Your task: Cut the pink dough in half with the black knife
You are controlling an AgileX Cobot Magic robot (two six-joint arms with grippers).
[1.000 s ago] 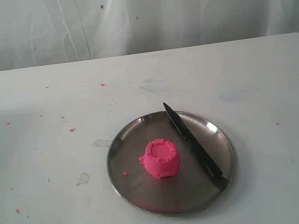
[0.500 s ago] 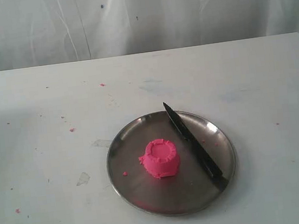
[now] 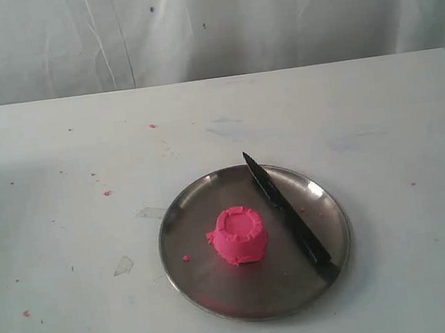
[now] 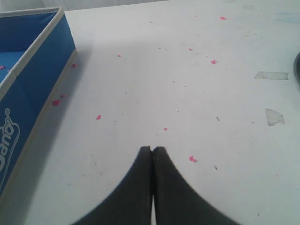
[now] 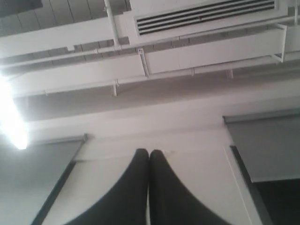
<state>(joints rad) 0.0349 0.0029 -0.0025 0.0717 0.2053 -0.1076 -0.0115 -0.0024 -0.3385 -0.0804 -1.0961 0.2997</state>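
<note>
Starting at the left of the exterior view, you have only bare white table (image 3: pixel 64 202) speckled with pink crumbs (image 3: pixel 107 193); neither arm shows there. Your left gripper (image 4: pixel 152 149) hangs over that crumbed surface with its jaws pressed together on nothing, a blue box (image 4: pixel 33 70) at the upper left of its wrist view. Toward the centre, the pink dough (image 3: pixel 238 234) stands whole on the steel plate (image 3: pixel 198 295), and just to its right the black knife (image 3: pixel 287 214) lies slanting, tip over the plate's upper rim, handle at lower right. Nothing on the plate has moved in the last second, so cutting hasn't begun. Your right gripper (image 5: pixel 149 151) points up at the ceiling, jaws closed, empty.
</note>
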